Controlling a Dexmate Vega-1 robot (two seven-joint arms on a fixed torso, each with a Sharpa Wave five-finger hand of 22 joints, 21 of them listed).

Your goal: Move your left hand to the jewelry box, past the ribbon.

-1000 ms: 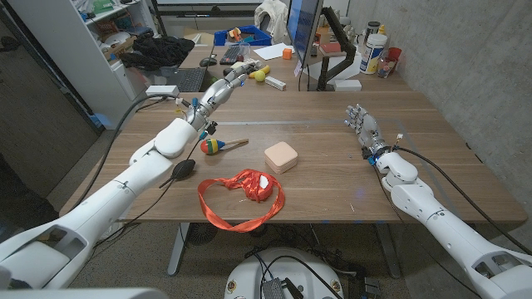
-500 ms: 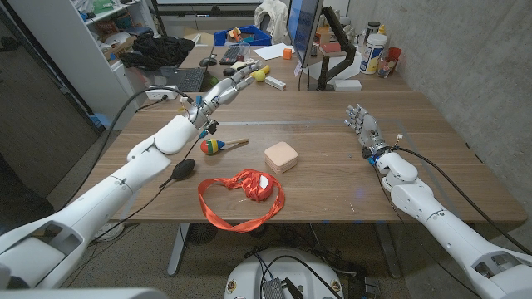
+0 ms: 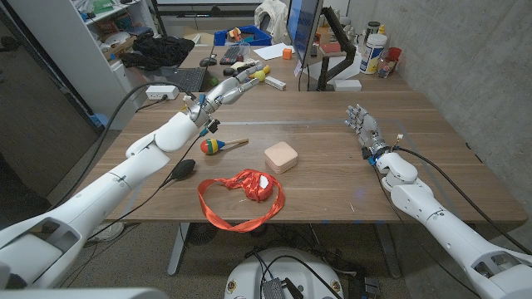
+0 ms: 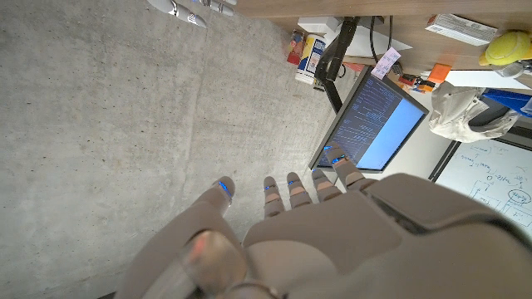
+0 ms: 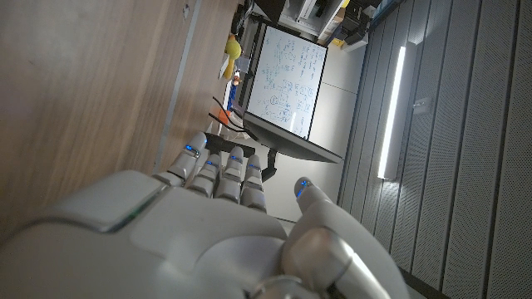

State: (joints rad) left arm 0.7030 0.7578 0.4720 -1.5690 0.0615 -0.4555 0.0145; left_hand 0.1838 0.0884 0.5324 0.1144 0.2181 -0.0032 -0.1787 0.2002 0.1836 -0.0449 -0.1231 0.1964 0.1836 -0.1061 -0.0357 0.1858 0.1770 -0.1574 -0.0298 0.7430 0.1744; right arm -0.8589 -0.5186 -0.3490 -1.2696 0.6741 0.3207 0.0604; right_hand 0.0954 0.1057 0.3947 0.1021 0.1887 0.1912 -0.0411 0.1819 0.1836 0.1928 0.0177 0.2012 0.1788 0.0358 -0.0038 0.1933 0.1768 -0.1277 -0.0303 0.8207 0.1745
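On the wooden table (image 3: 332, 178) there is one jewelry box (image 3: 281, 156), a small pink box with its lid closed, so what is inside cannot be seen. One red ribbon (image 3: 241, 198) lies just in front of the box, toward the robot, in a loose loop with a crumpled bunch at one end. One maraca (image 3: 214, 146) and one black rubber bulb (image 3: 183, 169) lie to the left of the box. The left hand (image 3: 230, 85) is raised well behind the box and to its left, the fingers stretched out and apart, holding nothing. The right hand (image 3: 361, 122) is to the right of the box, well apart from it, fingers extended and empty.
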